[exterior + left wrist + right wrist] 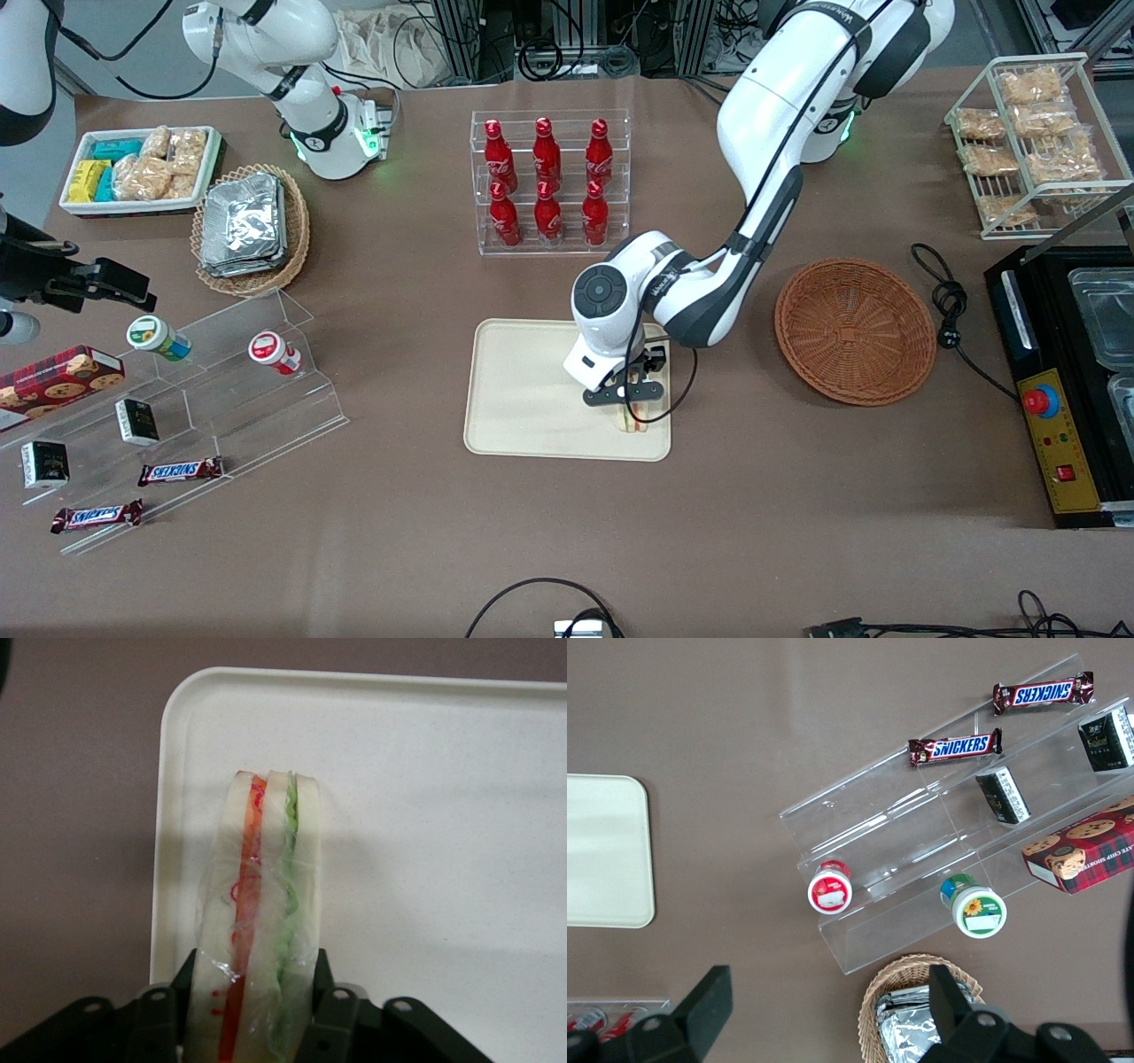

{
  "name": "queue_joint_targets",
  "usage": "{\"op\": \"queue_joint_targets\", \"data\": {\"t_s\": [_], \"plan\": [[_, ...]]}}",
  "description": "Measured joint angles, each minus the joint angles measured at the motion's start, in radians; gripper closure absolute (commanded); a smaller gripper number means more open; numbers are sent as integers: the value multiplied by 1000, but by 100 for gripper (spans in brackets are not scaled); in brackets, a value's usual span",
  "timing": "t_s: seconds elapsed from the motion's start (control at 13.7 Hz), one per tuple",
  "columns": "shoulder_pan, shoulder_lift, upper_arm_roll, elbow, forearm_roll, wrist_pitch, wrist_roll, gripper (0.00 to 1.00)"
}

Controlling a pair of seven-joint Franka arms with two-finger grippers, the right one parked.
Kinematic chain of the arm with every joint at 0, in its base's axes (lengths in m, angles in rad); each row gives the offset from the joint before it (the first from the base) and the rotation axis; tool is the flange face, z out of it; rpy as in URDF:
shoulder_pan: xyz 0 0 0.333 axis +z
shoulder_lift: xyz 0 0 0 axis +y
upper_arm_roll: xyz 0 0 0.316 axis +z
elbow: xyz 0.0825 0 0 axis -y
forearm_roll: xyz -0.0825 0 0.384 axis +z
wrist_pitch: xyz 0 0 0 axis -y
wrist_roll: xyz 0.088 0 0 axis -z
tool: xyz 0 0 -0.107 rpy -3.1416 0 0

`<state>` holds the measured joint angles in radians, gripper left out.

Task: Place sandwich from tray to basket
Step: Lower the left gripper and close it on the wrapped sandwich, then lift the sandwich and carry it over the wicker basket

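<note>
Front view has the pincer (631, 399) low at the cream tray (532, 434), near its edge toward the working arm's end of the counter (780, 549). In the left wrist view, black fingers (324, 983) close on both long sides of the sandwich (261, 886). It is long and narrow, three pale bread layers with an orange-red filling in one gap and leafy green in the other; clear, shiny, wrinkled wrap with small red marks covers it. Whether it touches the tray cannot be told. Beside the tray lies a round, brown woven basket (856, 331).
</note>
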<state>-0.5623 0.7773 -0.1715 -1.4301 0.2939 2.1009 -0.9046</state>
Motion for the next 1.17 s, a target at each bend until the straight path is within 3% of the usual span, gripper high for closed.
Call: {"op": "queue_joint_targets", "data": {"t_s": [0.51,1.17], "plan": [[24,-17,13,45,0,-64,-25,100],[232,-201,25,89,-52,-342,-86,100]]}}
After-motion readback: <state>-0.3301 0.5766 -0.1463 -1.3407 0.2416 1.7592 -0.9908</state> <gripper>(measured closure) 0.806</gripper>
